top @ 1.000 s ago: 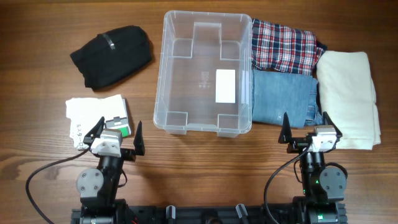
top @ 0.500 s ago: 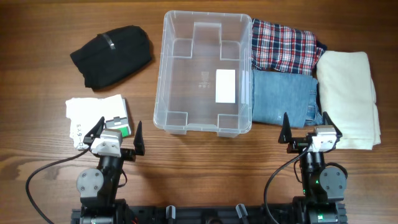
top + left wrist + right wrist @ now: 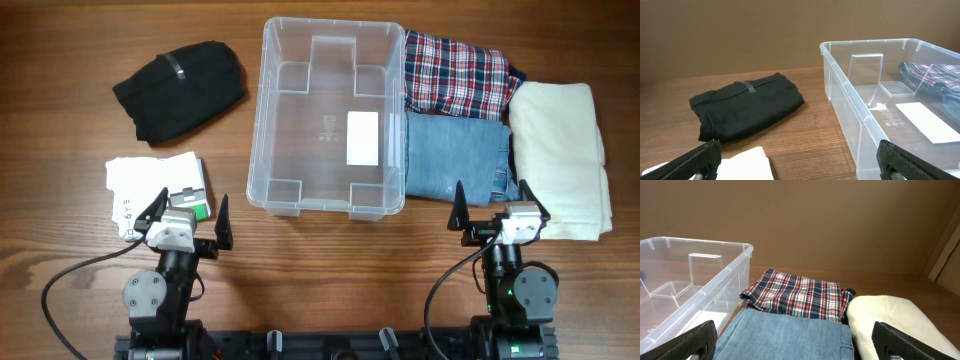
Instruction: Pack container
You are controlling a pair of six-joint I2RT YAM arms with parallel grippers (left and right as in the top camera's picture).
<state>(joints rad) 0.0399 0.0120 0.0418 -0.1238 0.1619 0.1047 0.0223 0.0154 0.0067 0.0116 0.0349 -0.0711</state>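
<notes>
Clear plastic is all that shows inside the container: apart from the white label on its base it holds nothing, so by the look of things the packing has not begun. It sits on the wooden worktop ahead of both arms, forward and to the right of the left tool and forward and to the left of the right tool. Each tool stands with its jaws spread as wide as they go and has hold of nothing. Five folded pieces lie outside the container: a white printed shirt just ahead of the left tool's left finger, a black garment well beyond that, blue denim directly in front of the right tool, a plaid shirt just beyond the denim, and a cream cloth off to that tool's right. All five are judged left to go in, the denim looking the nearest pick for the right arm.
</notes>
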